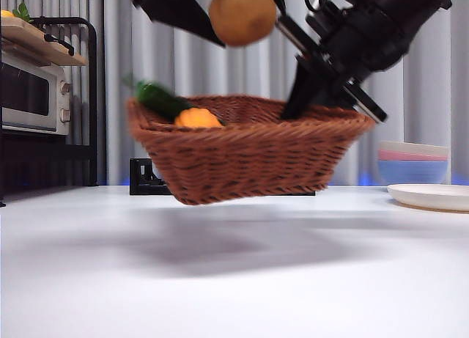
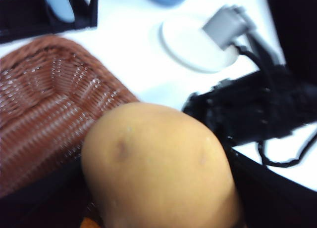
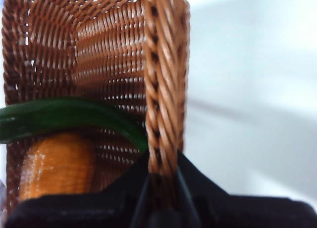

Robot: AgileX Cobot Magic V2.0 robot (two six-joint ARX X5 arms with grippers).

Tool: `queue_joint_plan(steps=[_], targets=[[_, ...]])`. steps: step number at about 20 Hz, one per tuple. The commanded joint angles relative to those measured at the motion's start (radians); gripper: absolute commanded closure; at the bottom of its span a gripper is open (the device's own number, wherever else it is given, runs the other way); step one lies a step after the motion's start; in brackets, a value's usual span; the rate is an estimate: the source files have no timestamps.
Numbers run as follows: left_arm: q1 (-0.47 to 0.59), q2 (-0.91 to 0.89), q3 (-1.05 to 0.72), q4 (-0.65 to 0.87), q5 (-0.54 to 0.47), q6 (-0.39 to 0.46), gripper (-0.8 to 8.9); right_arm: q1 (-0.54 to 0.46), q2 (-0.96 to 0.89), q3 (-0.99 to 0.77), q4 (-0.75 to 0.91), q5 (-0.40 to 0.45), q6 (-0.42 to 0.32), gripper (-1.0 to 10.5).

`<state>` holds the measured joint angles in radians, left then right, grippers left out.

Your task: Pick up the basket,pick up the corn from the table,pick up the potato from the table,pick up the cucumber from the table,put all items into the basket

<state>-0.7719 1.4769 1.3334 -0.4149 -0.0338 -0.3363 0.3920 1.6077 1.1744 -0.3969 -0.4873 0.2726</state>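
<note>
The brown wicker basket [image 1: 249, 158] hangs tilted above the table, and my right gripper [image 1: 316, 96] is shut on its right rim. In the right wrist view the jaws pinch the braided rim [image 3: 163, 89] at the gripper [image 3: 162, 188]. Inside the basket lie the green cucumber [image 1: 161, 100] [image 3: 64, 116] and the bumpy orange corn [image 1: 196, 119] [image 3: 57, 163]. My left gripper [image 1: 249, 30] is shut on the tan potato [image 1: 242, 14] high above the basket's middle. The potato [image 2: 158, 163] fills the left wrist view, with the basket [image 2: 44, 99] below it.
A toaster oven [image 1: 29, 96] on a black rack stands at the far left. Stacked bowls [image 1: 414, 162] and a white plate [image 1: 432, 196] sit at the right. A black stand [image 1: 143, 178] is behind the basket.
</note>
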Motion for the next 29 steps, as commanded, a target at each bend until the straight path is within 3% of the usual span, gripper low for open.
queue_joint_plan(steps=[1,2,3,4,5,9,12,13,18,24,29], targets=[[0.024,0.080,0.008,0.002,-0.015,0.023,8.10,0.001,-0.006,0.008,0.018,-0.031,0.019,9.6],[0.029,0.101,0.008,-0.001,-0.009,0.023,7.51,0.001,-0.006,0.008,0.015,-0.031,0.018,9.6],[0.032,0.107,0.008,-0.014,-0.010,0.023,5.89,0.001,-0.006,0.009,0.012,-0.031,0.018,9.6],[0.032,0.109,0.008,-0.028,-0.011,0.024,3.22,0.001,-0.006,0.008,0.011,-0.031,0.018,9.6],[0.032,0.109,0.008,-0.037,-0.011,0.028,1.82,0.001,-0.006,0.008,0.011,-0.031,0.018,9.6],[0.042,0.109,0.008,-0.083,-0.040,0.021,1.90,0.001,-0.006,0.008,0.011,-0.032,0.018,9.6],[0.042,0.105,0.008,-0.084,-0.070,0.020,3.29,-0.013,-0.007,0.008,0.004,-0.039,0.018,9.6],[0.044,0.105,0.008,-0.076,-0.068,0.021,3.29,-0.014,-0.007,0.008,0.004,-0.039,0.018,9.6],[0.062,0.105,0.014,-0.080,-0.068,0.023,1.45,-0.020,-0.007,0.008,0.005,-0.038,0.018,9.6],[0.074,-0.068,0.122,-0.163,-0.074,0.094,1.49,-0.050,-0.007,0.008,0.010,-0.034,0.028,9.6],[0.073,-0.309,0.179,-0.179,-0.071,0.125,1.49,-0.093,0.024,0.008,0.060,-0.025,0.137,9.6]])
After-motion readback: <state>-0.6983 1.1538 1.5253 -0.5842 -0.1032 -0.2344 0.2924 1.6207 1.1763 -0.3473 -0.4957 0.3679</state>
